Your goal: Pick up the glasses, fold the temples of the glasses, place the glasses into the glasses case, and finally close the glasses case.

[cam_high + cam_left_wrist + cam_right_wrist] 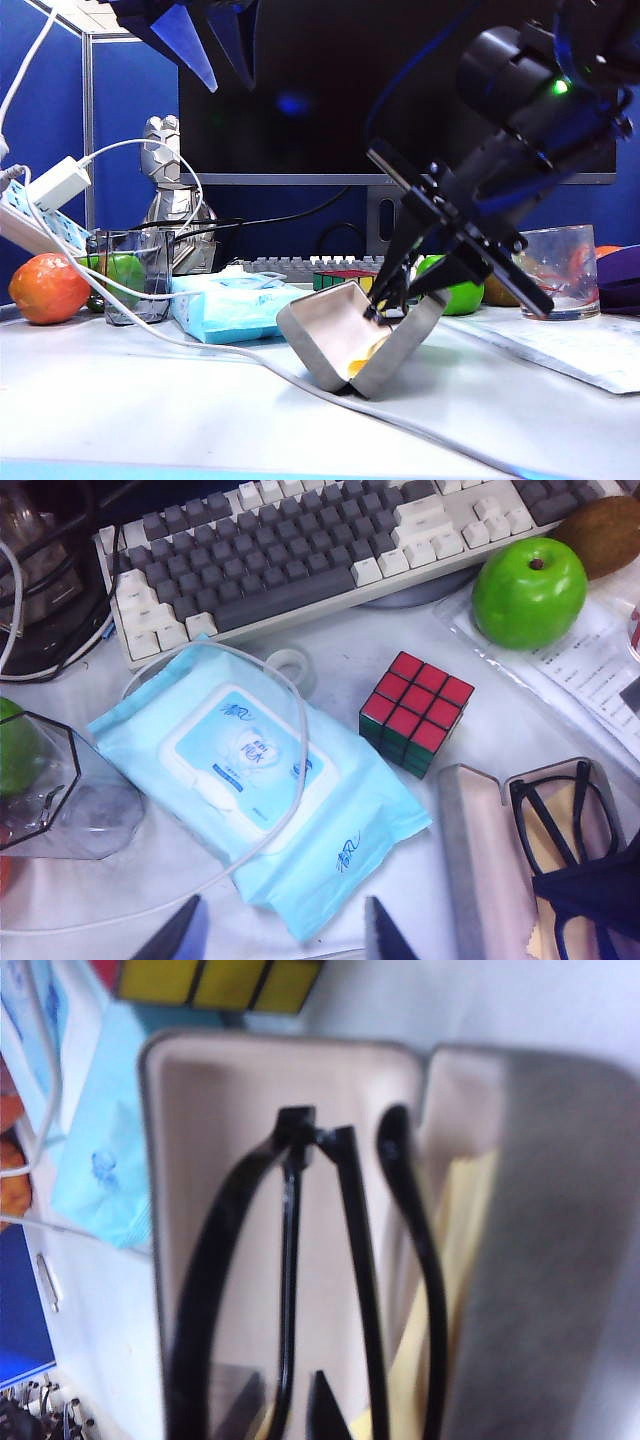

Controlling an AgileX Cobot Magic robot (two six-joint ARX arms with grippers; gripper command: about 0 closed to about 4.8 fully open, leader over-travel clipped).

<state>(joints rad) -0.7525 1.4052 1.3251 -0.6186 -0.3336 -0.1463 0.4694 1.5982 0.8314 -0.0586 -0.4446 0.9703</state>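
Glasses (300,1290) sit in the mouth of the open glasses case (330,335), black frame between the two shells, temples (350,1260) folded across the lenses. One case, one pair. Case stands open like a V on the white table (150,400), pale lining inside, a yellow cloth (362,358) showing at its hinge fold. Seen from the left wrist camera, the frame (560,815) lies over that cloth in the tray.

Right gripper (392,300) reaches down from upper right into the case, fingers nearly together and clamped on the glasses; arm angled steeply, wrist rolled.

Left gripper (285,935) hangs high at upper left of the exterior view, fingers spread apart, holding nothing, above a light-blue tissue pack (260,800).

Around the case:
- one Rubik's cube (415,712), just beside the case's far end
- two green apples, one (528,590) near the keyboard (300,550), one (120,270) behind a dark tumbler (130,275)
- one orange (48,288) at far left
- one clear glass (560,270) at right
- one white cable (200,350) trailing across the table, passing in front of the case
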